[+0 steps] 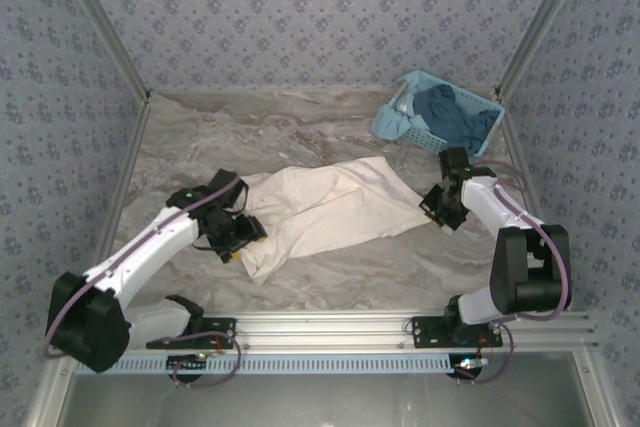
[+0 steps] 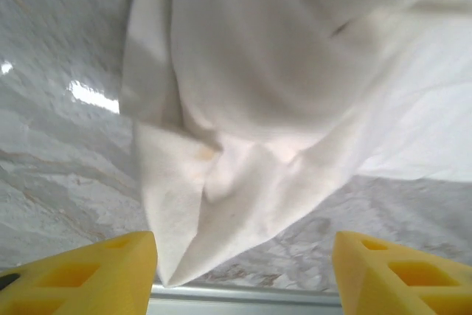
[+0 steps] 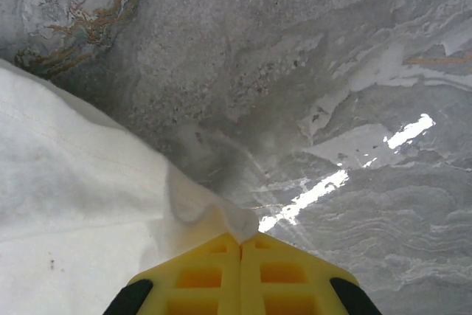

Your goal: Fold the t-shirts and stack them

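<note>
Lying rumpled across the middle of the table (image 1: 250, 127): one cream shirt (image 1: 320, 212), stretched in a slanted band from near left to far right, not yet folded. No stack to be seen.

At the near-left end, left gripper (image 1: 238, 235) right beside the bunched corner. Seen from its wrist: fingers (image 2: 96, 271) spread wide and clasping nothing, with a pointed fold of shirt (image 2: 243, 108) just beyond the gap between them. Probably parted either to drop that end on the table or to take a fresh bite; impossible to say which.

At the far-right end, right gripper (image 1: 440, 209) low at the shirt's edge. Seen from its wrist: fingers (image 3: 199, 278) pressed together with no gap, and the edge of the shirt (image 3: 74, 219) running right into the tips. So seemingly pinched on a thin bit of hem. Likely gripped there to anchor that end and pull the cloth long, ready for flattening.

In the far-right corner, just behind the shirt: basket (image 1: 400, 132), set askew, with blue clothes (image 1: 455, 112) inside. Presumably next in line, and parked off the working area.

Judged early in the task: needs spreading flat before any fold. Worth watching: with one end free, a tug from the right could drag the whole shirt sideways rather than smooth it.
</note>
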Motion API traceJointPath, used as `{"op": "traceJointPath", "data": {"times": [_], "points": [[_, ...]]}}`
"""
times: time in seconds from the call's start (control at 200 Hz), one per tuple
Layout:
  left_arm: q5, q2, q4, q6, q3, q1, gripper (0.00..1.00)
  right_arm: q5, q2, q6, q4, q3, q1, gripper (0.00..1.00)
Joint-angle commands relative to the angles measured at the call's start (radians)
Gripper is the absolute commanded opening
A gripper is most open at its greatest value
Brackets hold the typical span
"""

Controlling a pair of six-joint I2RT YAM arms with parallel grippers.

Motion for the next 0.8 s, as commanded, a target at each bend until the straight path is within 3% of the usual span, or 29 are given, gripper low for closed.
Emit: {"op": "traceJointPath", "data": {"times": [0.0,0.145,0.28,0.36,0.5,0.794], "points": [[-0.041,0.004,-0.025,0.013,-0.024,0.105,0.62,0.019,0.017,-0.024,-0.031,0.030,-0.008,0.00],[0.012,0.110,0.200,0.051,-0.033,0.199,0.61,0.006,0.020,-0.026,-0.020,0.031,-0.007,0.00],[0.039,0.261,0.333,0.146,0.030,0.203,0.53,-0.003,0.012,-0.031,-0.015,0.024,-0.006,0.00],[0.042,0.352,0.311,0.199,0.065,0.201,0.39,-0.011,0.005,-0.032,-0.013,0.017,-0.006,0.00],[-0.019,0.414,0.267,0.259,0.106,0.206,0.00,-0.014,-0.009,-0.031,-0.002,0.026,-0.004,0.00],[-0.264,0.259,-0.064,0.253,0.368,0.195,0.00,0.015,-0.012,-0.074,-0.070,0.138,-0.021,0.00]]}}
